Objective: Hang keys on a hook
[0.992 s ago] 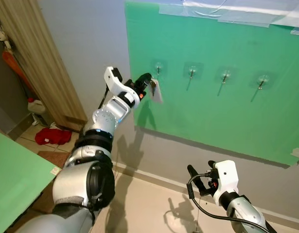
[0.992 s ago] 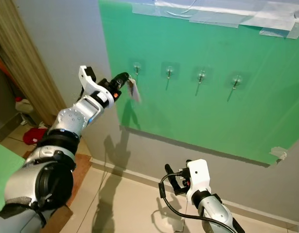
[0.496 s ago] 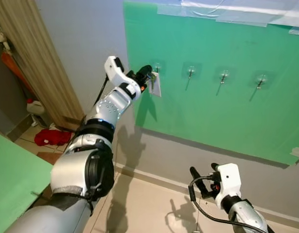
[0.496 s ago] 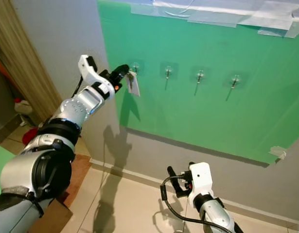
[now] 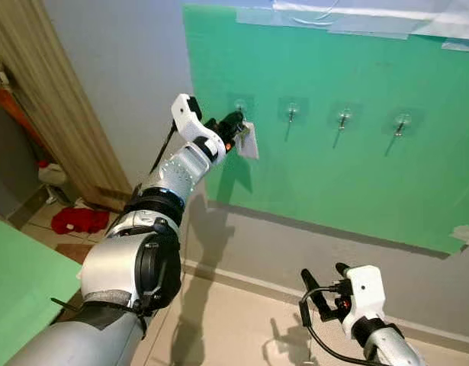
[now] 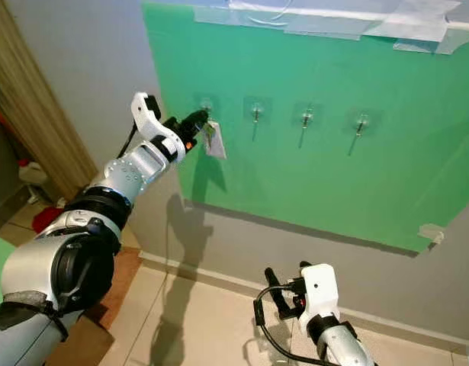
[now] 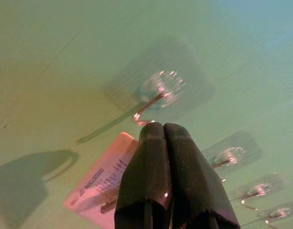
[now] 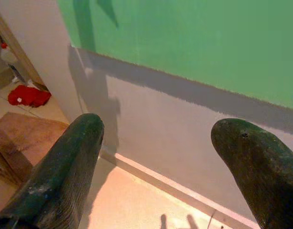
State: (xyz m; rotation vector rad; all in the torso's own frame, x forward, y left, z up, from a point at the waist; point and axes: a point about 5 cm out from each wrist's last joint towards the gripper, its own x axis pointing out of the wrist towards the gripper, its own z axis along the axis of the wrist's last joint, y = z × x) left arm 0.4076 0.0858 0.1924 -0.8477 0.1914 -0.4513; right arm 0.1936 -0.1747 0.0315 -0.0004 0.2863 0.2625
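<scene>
Four clear hooks are seen in a row on the green sheet [image 5: 356,175] taped to the grey wall [image 5: 127,69]. From the head views, the left arm is raised to the leftmost hook [image 5: 239,107], and the left pincer [image 5: 236,124] is held just below it, clenched on the keys [image 5: 240,136], from which a white tag [image 5: 248,142] hangs against the sheet. The left wrist view adds what the head views lack: both black fingers [image 7: 151,181] are pressed together, their tips close under the hook's metal prong [image 7: 148,106], and printed lines are made out on the pinkish tag [image 7: 101,183] beside them. Whether the key ring is over the prong cannot be told. The right pincer [image 5: 327,284] is held low over the tiled floor [image 5: 234,328], its fingers spread apart and nothing between them. A wooden door frame [image 5: 43,99] and a red cloth [image 5: 80,219] are seen at the left.
</scene>
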